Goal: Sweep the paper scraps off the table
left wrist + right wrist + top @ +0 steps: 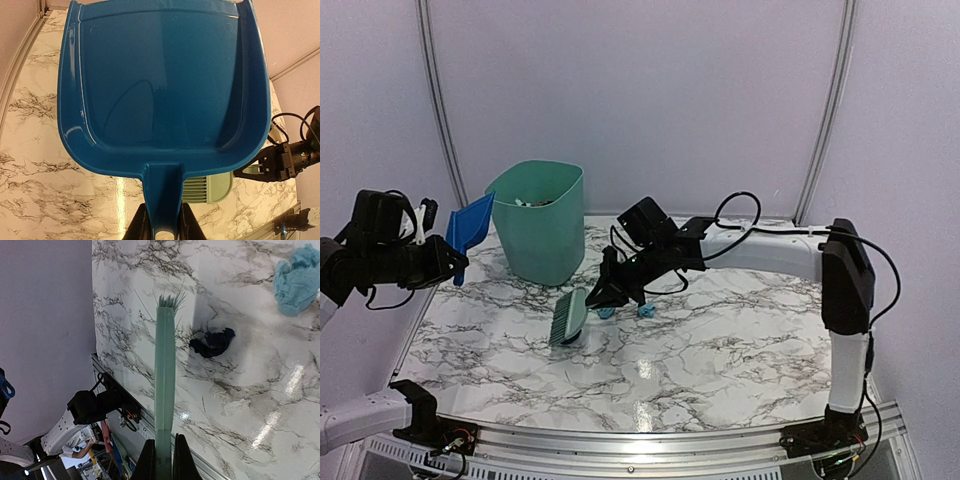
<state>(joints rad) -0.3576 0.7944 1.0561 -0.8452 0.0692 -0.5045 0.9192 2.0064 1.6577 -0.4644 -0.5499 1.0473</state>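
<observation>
My left gripper (442, 265) is shut on the handle of the blue dustpan (470, 230), held in the air at the table's left edge beside the bin. In the left wrist view the dustpan (165, 85) is empty and my gripper (162, 226) clamps its handle. My right gripper (610, 290) is shut on the mint-green hand brush (568, 317), whose bristles are above the marble table (720, 350). Two light blue paper scraps (646, 310) lie just right of the brush. The right wrist view shows the brush (165, 390) in my gripper (164, 462), a dark scrap (212, 342) and a light blue scrap (297, 280).
A green bin (538, 222) stands at the back left of the table, with some scraps inside near its rim. A metal rail (650, 440) runs along the near edge. Purple walls close in the back and sides.
</observation>
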